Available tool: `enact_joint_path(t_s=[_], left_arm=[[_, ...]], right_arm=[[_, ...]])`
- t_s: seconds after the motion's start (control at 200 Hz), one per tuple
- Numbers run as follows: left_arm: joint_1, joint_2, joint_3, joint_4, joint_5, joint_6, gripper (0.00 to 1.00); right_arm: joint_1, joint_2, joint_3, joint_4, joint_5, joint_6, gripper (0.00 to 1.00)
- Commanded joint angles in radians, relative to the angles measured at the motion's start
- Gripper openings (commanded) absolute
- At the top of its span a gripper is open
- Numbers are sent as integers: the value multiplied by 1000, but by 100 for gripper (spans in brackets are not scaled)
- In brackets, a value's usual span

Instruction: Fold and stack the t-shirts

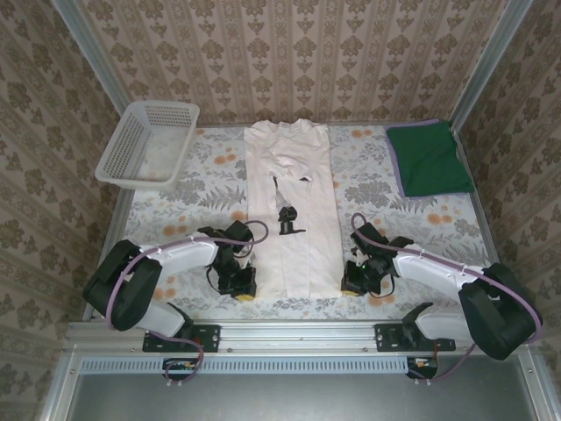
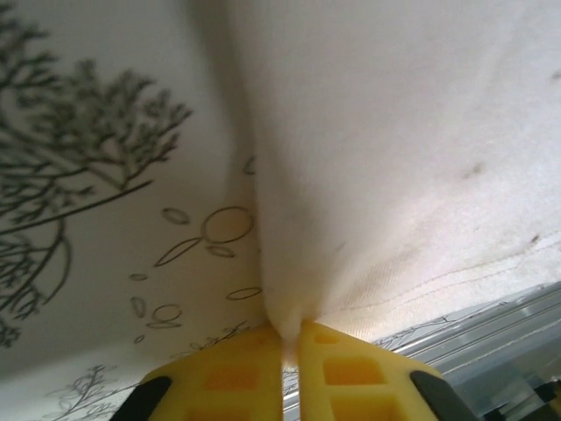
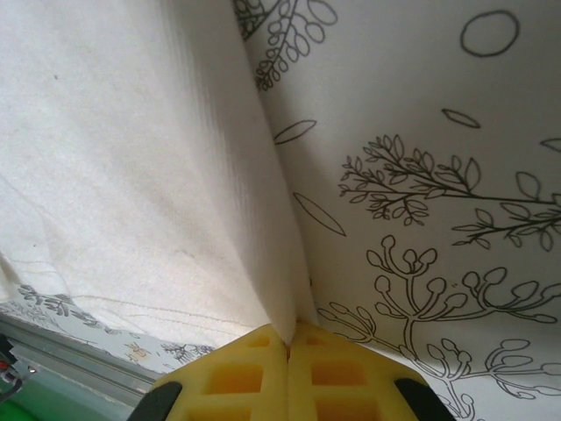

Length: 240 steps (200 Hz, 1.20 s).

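Observation:
A cream-white t-shirt (image 1: 292, 197) with a small black print lies as a long narrow strip down the middle of the table. My left gripper (image 1: 243, 288) is shut on its near left edge, the cloth (image 2: 394, 158) pinched between the yellow fingers (image 2: 219, 377). At the near right edge my right gripper (image 1: 355, 282) is shut on the same shirt (image 3: 131, 175), a fold caught between its yellow pads (image 3: 342, 373). A dark green t-shirt (image 1: 428, 160) with purplish edging lies folded at the back right.
A white plastic mesh basket (image 1: 147, 142) stands at the back left corner. The flowered tablecloth (image 1: 202, 189) covers the table. A metal rail (image 1: 298, 335) runs along the near edge, just on the near side of both grippers.

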Motion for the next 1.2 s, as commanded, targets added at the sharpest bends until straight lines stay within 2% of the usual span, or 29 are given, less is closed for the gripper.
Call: enact_joint_path(t_s=[0.0, 0.045, 0.275, 0.51, 0.62, 0.72, 0.82, 0.985, 1.195], left_arm=[[-13, 0, 30, 5, -54, 34, 3], [-13, -5, 36, -18, -70, 40, 0], [-31, -65, 65, -145, -61, 58, 0], [-39, -169, 82, -309, -18, 43, 0], [-30, -211, 82, -322, -4, 32, 0], [-11, -228, 96, -293, 16, 19, 0], [27, -228, 147, -267, 41, 10, 0], [126, -161, 326, -233, 71, 5, 0], [240, 35, 560, -157, 94, -21, 0]], right_arm=[[7, 11, 12, -62, 15, -21, 2], [10, 14, 10, -65, 10, -20, 1], [101, -28, -37, -42, -31, 63, 0], [157, -183, -115, -18, -75, 222, 0], [155, -258, -100, -61, -67, 243, 0], [142, -264, -48, -72, -64, 244, 0], [87, -227, 60, -126, -67, 191, 0], [-93, -136, 232, -112, -141, 171, 0], [-223, 125, 462, -92, -153, 142, 0]])
